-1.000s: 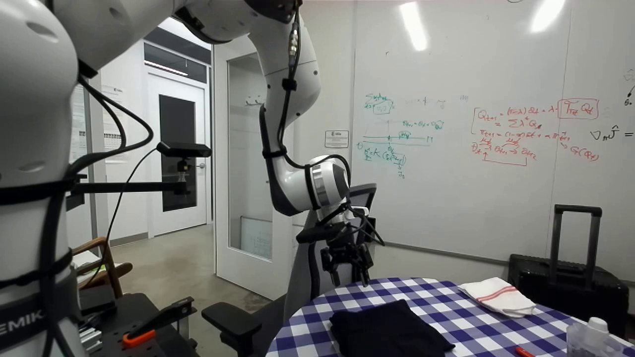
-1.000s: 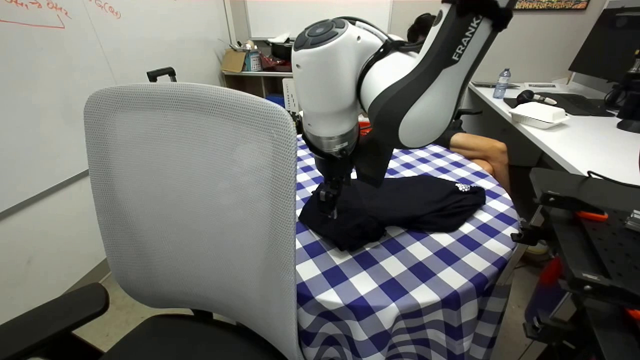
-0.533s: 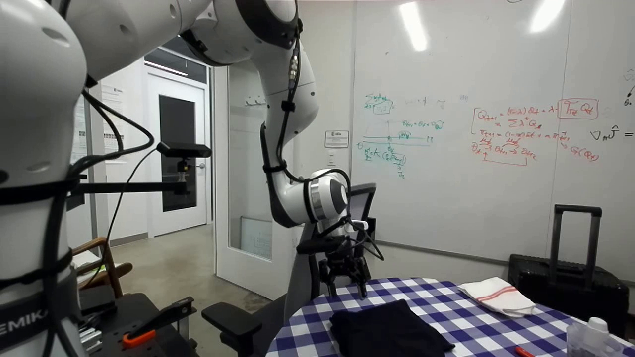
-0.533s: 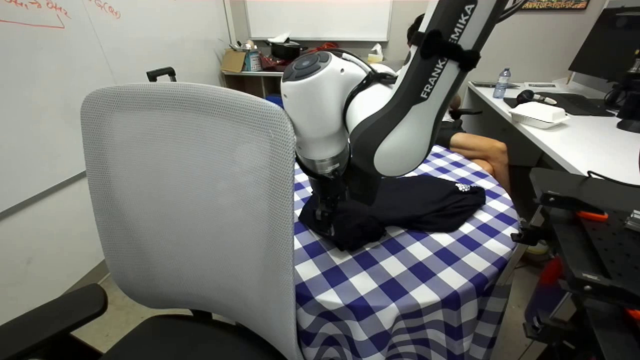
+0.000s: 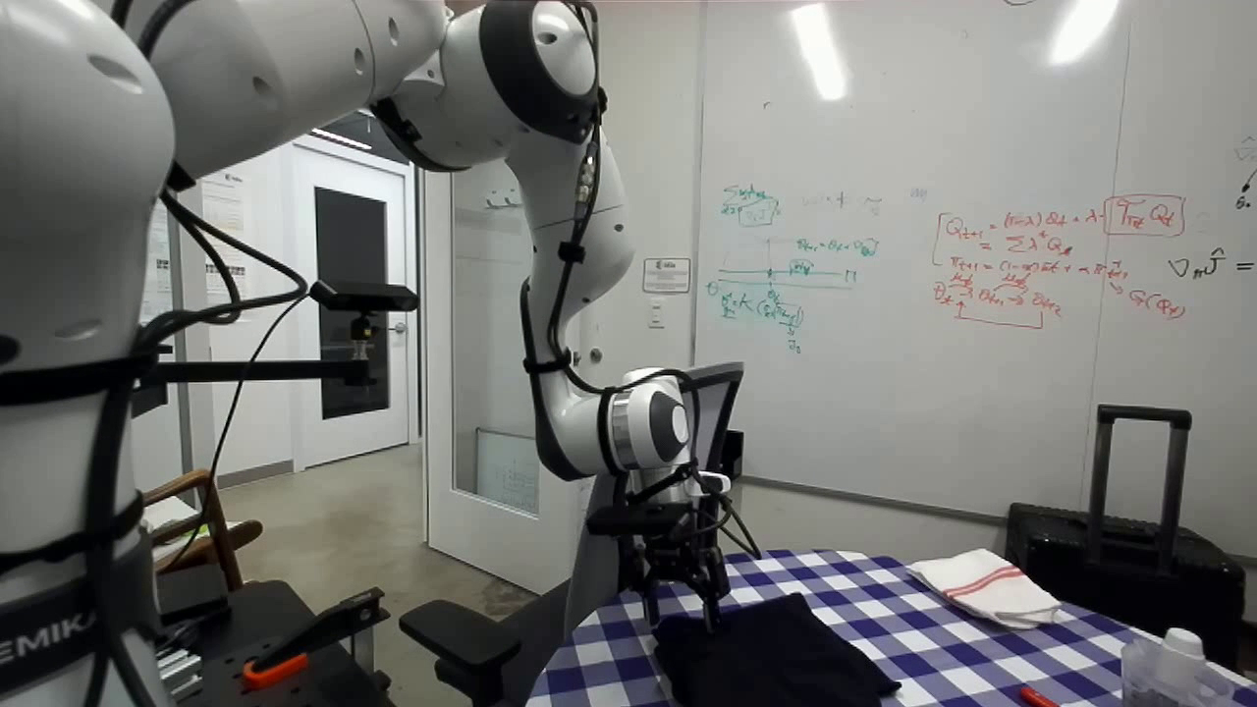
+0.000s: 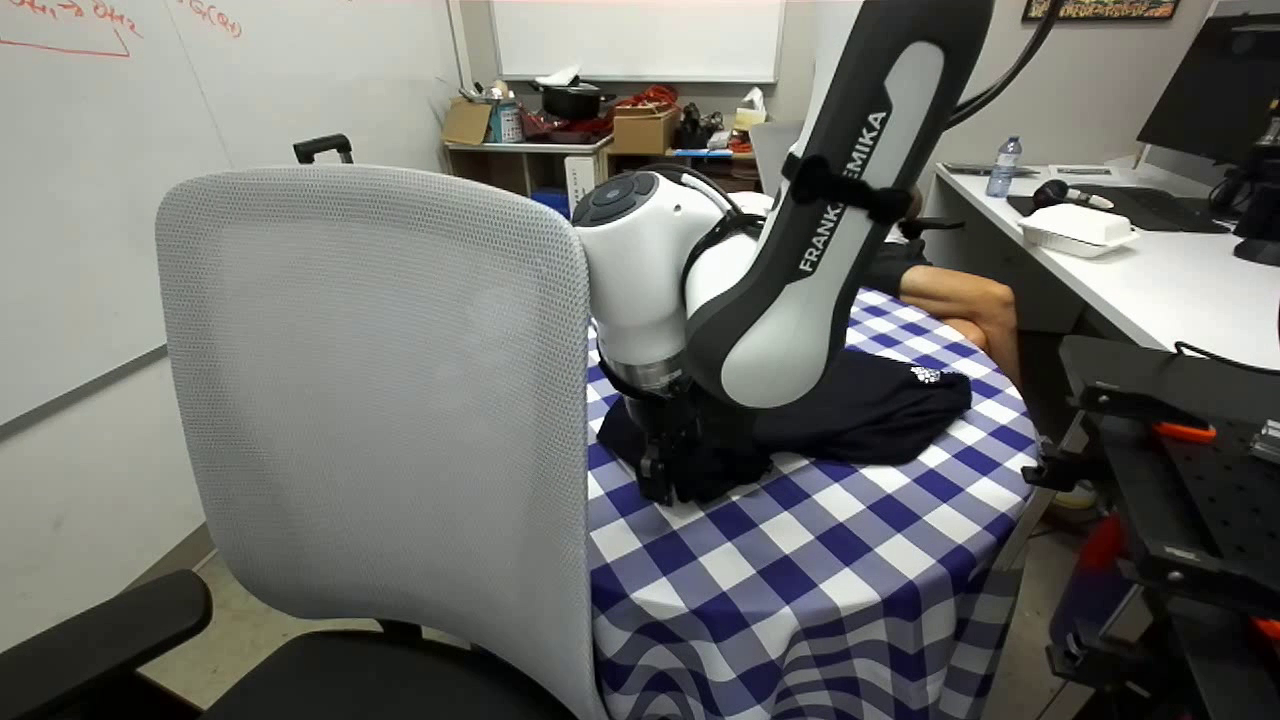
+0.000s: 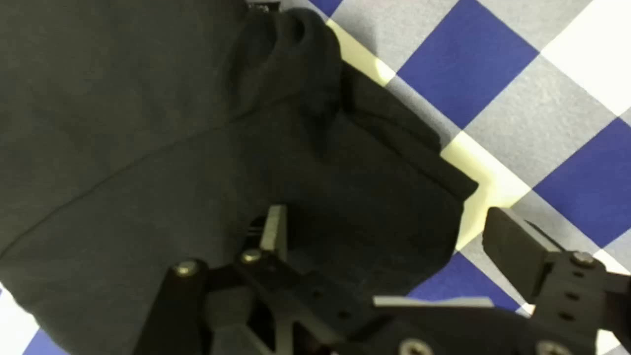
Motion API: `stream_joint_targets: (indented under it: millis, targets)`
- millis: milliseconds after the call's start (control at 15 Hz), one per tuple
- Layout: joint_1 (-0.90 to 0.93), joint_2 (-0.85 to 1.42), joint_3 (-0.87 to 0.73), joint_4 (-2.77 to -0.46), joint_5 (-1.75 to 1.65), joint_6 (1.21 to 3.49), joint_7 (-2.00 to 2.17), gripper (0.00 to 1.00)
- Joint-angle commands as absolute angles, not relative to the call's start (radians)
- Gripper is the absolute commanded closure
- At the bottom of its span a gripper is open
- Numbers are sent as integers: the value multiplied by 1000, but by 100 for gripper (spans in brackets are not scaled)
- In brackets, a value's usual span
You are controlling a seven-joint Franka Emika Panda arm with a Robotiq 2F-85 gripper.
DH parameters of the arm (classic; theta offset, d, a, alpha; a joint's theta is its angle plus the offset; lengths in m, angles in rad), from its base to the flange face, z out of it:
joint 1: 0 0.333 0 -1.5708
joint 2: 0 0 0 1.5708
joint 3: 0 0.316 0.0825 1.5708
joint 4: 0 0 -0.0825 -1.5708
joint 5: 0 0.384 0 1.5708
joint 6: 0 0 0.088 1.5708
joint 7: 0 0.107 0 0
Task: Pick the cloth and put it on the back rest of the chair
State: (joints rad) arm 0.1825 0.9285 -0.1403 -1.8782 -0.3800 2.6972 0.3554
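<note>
Currently, the pincer [image 7: 387,217] points downward at the end of the dark cloth [image 5: 786,653] nearest the chair back rest [image 6: 370,380], its jaws spread apart. In the wrist view, one finger [image 7: 274,230] is located over the dark cloth; the opposite finger [image 7: 515,251] is located past the cloth edge, over the blue-and-white checked worktop [image 6: 860,530]. Contact between the fingers and the dark cloth cannot be determined. In both exterior views, the dark cloth rests on the worktop, apart from the chair back rest. In an exterior view, the chair back rest, of grey mesh, stands upright at the near left, beside the worktop; a white print [image 6: 926,375] marks the right end of the dark cloth. In an exterior view, a folded white towel [image 5: 987,589] with red stripes lies at the far right of the worktop. A black suitcase [image 5: 1120,579] stands beyond the worktop edge, in front of the whiteboard [image 5: 864,393].
</note>
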Motion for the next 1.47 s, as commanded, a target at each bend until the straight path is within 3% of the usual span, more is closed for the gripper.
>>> stream_joint_targets:
  millis: [0,533,667,1400]
  targets:
    - [230,994,-176,-1807,-328,2696,340,26]
    - [271,999,-238,-1791,-333,2695,346,88]
    - [282,953,-262,-1818,-336,2693,356,99]
    - [361,459,-448,-2113,-392,2626,509,95]
